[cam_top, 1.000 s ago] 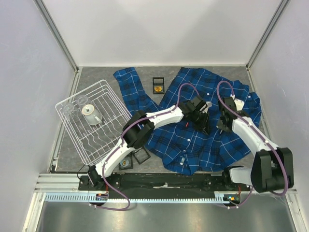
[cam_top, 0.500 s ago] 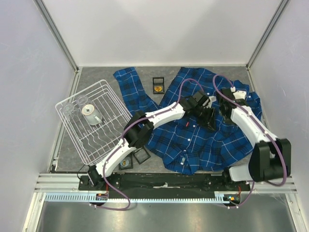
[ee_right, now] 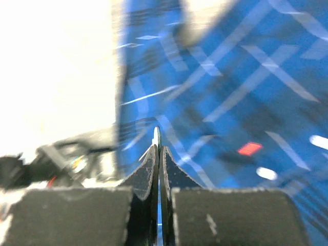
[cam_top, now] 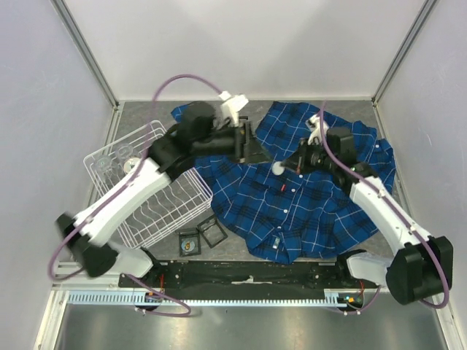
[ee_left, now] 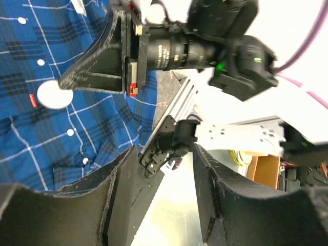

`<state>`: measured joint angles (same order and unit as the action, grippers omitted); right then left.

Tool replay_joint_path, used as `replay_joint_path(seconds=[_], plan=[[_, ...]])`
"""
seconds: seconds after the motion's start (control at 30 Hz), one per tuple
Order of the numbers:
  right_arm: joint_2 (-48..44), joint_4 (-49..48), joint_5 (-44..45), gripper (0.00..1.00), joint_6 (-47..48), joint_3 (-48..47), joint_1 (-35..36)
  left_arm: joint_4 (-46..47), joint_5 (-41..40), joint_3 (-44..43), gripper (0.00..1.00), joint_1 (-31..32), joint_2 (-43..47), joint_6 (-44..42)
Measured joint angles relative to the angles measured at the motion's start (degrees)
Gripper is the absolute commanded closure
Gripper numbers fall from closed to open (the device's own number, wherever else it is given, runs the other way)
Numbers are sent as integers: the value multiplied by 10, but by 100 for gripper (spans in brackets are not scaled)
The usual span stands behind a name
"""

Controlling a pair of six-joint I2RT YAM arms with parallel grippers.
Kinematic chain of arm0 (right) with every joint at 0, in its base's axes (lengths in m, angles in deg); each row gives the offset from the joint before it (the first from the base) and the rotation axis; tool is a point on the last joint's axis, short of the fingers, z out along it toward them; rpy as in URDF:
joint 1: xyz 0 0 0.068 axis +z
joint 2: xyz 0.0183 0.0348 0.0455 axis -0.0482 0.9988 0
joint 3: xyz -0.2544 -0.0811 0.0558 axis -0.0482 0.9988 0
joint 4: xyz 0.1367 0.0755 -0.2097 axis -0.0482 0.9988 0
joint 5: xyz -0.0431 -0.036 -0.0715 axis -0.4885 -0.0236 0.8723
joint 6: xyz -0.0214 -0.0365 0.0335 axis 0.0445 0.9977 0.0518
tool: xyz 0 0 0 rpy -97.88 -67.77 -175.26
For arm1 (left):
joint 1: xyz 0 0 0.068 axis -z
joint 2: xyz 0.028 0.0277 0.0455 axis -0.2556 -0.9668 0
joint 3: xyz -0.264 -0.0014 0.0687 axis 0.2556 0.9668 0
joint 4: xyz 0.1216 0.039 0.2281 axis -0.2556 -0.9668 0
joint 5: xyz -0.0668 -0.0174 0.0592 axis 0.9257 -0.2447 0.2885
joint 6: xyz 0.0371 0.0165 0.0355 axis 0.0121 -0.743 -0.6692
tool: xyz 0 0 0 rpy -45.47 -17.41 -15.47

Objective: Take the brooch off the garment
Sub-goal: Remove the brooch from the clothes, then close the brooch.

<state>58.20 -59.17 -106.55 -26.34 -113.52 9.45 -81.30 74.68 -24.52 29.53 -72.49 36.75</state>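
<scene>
Brooch (cam_top: pixel 279 168) looks freed: right gripper (cam_top: pixel 286 166) pinches it above the shirt (cam_top: pixel 306 211); left gripper (cam_top: pixel 254 144), at its 10 o'clock, hangs released.

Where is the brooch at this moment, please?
In the top view, the brooch, a small white disc, sits in the shut jaws of the right gripper, over the middle of the blue plaid garment.

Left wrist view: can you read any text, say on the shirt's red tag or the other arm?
White print on the other arm's black barrel: too small and blurred to read.
Red tag on the garment: no legible text.
Nothing else readable.
</scene>
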Motion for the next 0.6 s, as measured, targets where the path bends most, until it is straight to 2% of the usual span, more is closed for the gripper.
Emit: replay_joint_path(seconds=[0.13, 0.23, 0.4, 0.6], plan=[[-45, -169, -162, 100, -77, 71, 66, 21, -4, 120, 42, -26, 163, 1], [-61, -258, -250, 100, -121, 85, 94, 40, 10, 210, 43, -58, 224, 8], [-71, -319, -332, 100, -138, 85, 133, 47, 57, 303, 45, -113, 219, 14], [-69, -329, -375, 100, -135, 83, 171, 100, 159, 349, 51, -133, 218, 33]])
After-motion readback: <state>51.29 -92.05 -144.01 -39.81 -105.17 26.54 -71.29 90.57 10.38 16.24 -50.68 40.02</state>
